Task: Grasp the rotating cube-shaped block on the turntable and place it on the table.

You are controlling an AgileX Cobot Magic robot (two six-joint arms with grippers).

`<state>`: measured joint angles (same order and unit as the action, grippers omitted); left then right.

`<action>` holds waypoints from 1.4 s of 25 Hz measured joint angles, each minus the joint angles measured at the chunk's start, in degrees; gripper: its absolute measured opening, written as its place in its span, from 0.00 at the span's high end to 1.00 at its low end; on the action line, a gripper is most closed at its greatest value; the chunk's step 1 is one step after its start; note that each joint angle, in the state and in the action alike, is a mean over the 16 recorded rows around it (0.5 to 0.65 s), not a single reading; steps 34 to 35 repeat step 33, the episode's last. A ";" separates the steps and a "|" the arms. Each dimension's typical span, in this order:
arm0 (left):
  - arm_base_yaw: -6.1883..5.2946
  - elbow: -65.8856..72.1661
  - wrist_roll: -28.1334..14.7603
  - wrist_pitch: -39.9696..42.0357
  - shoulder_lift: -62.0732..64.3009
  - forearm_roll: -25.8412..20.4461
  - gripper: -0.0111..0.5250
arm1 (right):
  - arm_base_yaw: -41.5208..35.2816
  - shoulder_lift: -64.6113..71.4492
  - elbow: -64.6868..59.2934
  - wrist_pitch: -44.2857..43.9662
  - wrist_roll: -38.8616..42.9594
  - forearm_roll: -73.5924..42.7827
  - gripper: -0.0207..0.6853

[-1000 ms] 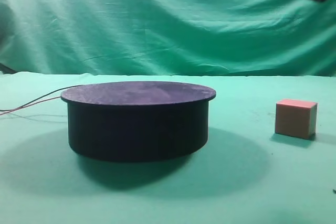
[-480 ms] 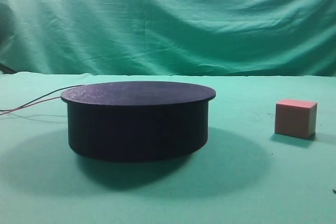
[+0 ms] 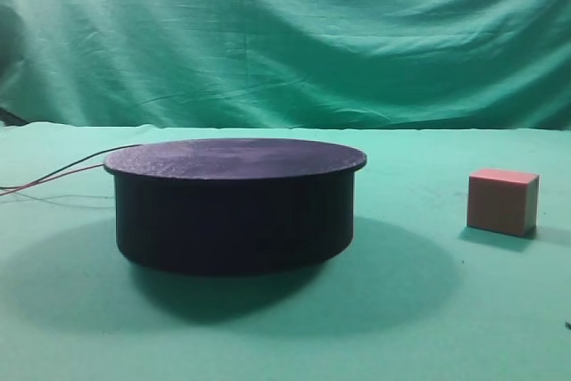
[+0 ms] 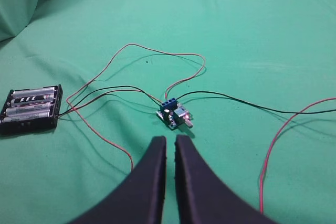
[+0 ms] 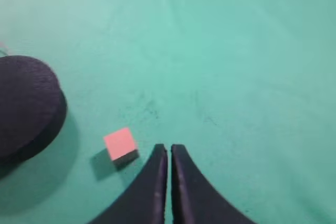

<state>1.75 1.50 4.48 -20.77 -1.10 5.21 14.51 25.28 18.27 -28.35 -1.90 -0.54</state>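
The salmon-pink cube-shaped block (image 3: 502,201) sits on the green table (image 3: 419,310) to the right of the black turntable (image 3: 234,202), whose top disc is bare. In the right wrist view the block (image 5: 120,144) lies on the cloth left of my right gripper (image 5: 169,148), which is shut and empty, high above the table; the turntable's edge (image 5: 26,106) shows at the left. My left gripper (image 4: 170,140) is shut and empty above the wires. Neither gripper shows in the exterior view.
Red and black wires (image 3: 53,176) trail left from the turntable. In the left wrist view a small circuit board (image 4: 174,115) and a black battery holder (image 4: 31,109) lie on the cloth, joined by looping wires. A green backdrop (image 3: 285,33) hangs behind.
The dark gripper part at the top right of the exterior view one second ago has left the frame. The block and turntable stay in place.
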 joint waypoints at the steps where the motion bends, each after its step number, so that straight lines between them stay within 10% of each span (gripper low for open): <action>1: 0.00 0.00 0.00 0.00 0.00 0.00 0.98 | -1.14 -2.63 -2.28 1.36 -0.05 -0.07 0.97; 35: 0.00 0.00 0.00 0.00 0.00 0.00 0.98 | -6.70 -25.84 -19.78 6.42 -0.60 1.72 0.97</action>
